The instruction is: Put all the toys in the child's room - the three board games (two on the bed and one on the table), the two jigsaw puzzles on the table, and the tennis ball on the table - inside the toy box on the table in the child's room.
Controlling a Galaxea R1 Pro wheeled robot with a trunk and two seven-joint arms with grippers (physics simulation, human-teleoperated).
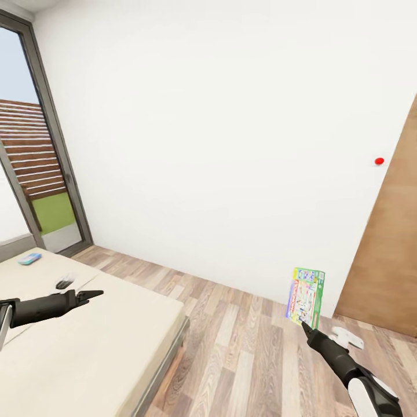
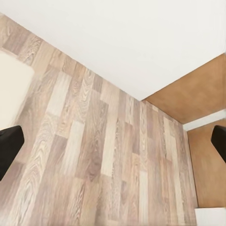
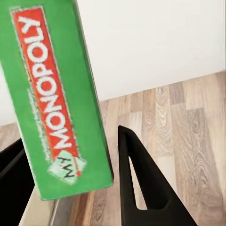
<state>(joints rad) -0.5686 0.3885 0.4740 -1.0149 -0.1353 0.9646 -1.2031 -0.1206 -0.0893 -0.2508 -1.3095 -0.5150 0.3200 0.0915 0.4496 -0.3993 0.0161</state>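
Note:
My right gripper (image 1: 303, 324) is shut on the lower edge of a green-blue board game (image 1: 306, 296) and holds it upright above the wood floor. The right wrist view shows this green box (image 3: 56, 103), printed "MONOPOLY", between the black fingers (image 3: 141, 188). A smaller blue board game (image 1: 29, 259) lies on the cream bed (image 1: 87, 347) near its far corner. My left gripper (image 1: 95, 295) hovers over the bed. In the left wrist view its fingertips (image 2: 9, 146) stand far apart, open and empty, over bare floor. The toy box and the table are out of view.
A glass door (image 1: 40, 174) stands at the far left behind the bed. A white wall with a small red knob (image 1: 379, 161) faces me. A wooden wardrobe door (image 1: 388, 255) is at the right.

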